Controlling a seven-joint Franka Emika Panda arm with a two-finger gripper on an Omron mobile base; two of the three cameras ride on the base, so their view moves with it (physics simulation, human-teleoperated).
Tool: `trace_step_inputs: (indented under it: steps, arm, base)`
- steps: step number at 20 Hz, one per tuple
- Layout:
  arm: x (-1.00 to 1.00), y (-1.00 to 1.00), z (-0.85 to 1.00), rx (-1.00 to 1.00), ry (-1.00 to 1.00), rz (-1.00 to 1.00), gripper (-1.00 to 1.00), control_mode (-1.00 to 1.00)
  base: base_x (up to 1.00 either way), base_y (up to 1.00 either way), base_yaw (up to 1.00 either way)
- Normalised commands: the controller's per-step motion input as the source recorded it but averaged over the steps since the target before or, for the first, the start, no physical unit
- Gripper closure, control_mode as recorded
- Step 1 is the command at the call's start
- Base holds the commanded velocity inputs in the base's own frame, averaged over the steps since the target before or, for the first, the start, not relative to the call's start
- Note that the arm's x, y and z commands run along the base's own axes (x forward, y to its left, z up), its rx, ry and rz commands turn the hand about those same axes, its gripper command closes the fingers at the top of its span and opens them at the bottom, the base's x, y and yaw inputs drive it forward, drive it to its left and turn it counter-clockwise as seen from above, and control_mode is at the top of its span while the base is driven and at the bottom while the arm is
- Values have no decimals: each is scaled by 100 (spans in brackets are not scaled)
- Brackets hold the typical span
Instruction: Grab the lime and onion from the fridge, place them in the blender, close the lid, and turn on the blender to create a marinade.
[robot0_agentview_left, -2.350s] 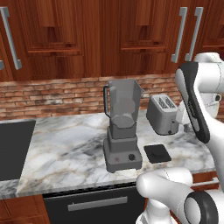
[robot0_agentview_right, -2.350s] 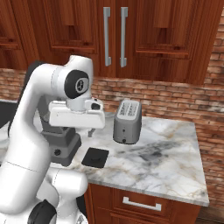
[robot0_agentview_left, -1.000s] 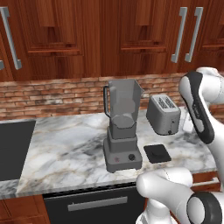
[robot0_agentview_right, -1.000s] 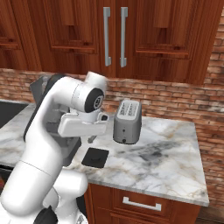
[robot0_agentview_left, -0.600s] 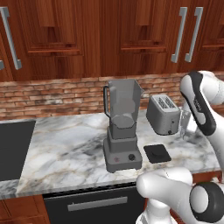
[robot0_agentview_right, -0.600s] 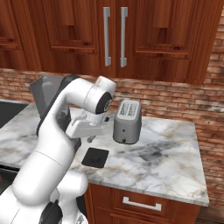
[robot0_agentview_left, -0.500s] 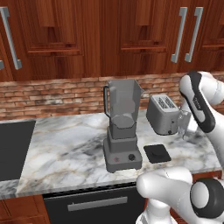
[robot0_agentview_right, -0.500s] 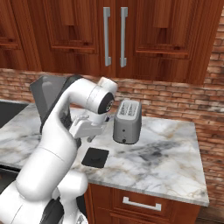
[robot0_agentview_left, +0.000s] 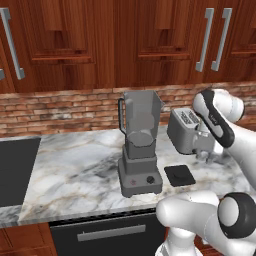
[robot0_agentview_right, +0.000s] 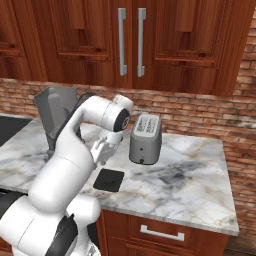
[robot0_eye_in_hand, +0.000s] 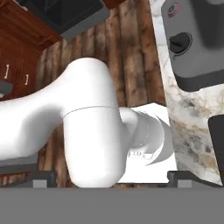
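End effector (robot0_agentview_right: 102, 152) spread apart, empty, above the desk (robot0_agentview_right: 190, 185); lid (robot0_agentview_right: 110, 180) just below, blender (robot0_agentview_left: 140, 145) beside.

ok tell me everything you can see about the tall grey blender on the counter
The tall grey blender stands upright on the white-grey marble counter, left of the squat silver toaster. Its translucent tapered jar is open at the top, with a dark handle on its left side, and looks to hold something. The boxy grey base carries a small red button and a black knob. The flat black squarish lid lies on the counter to its right, apart from it. Nothing outside touches the blender but the counter.
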Motion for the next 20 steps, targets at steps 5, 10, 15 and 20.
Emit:
trace_step_inputs:
  steps: [5, 10, 15, 20]
  arm:
    - [1, 0, -36, -3, -19, 9, -100, -100]
    - [5, 0, -21, 0, -12, 0, -100, -100]
    - [20, 0, -21, 0, -7, 0, -100, -100]
    - [26, 0, -20, 0, -4, 0, -100, -100]
  base:
    - [0, 0, 0]
    - [0, 0, 0]
    - [0, 0, 0]
    - [0, 0, 0]
